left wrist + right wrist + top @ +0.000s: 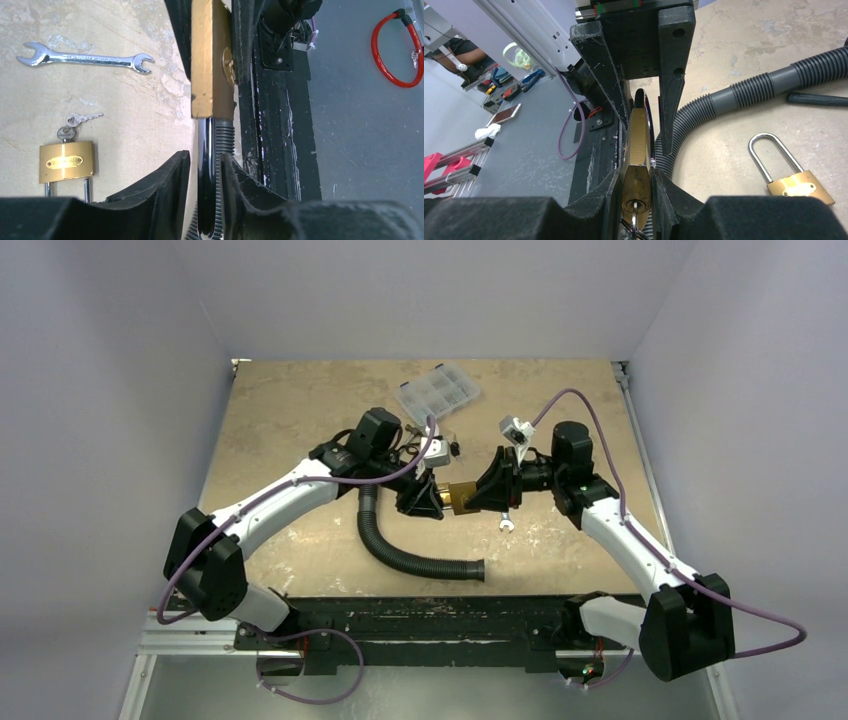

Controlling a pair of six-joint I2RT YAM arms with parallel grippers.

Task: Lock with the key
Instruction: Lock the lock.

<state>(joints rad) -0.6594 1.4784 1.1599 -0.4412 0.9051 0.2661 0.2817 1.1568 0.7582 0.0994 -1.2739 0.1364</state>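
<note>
The right gripper [636,181] is clamped on the body of the brass padlock [638,145], one pad on each flat face. It holds the lock on edge above the table [290,410], keyhole end towards its own wrist camera. The key [636,214] sits in that keyhole, with a ring hanging below it.

The left gripper [206,160] faces it from the other side. Its fingers [170,180] stand narrow, one on each side of the chrome shackle [205,175]. A thin gap shows beside the shackle on at least one side, so I cannot tell whether the left gripper actually grips it.

In the top view the two grippers meet nose to nose near the middle of the table, with the lock between them.

A black corrugated hose [400,555] curves on the table beneath the lock. A spare padlock [66,161] lies flat nearby, its shackle raised and small keys [75,120] at its base. A double open-ended wrench [85,59] lies beyond it. A clear compartment box [438,392] rests further back.
</note>
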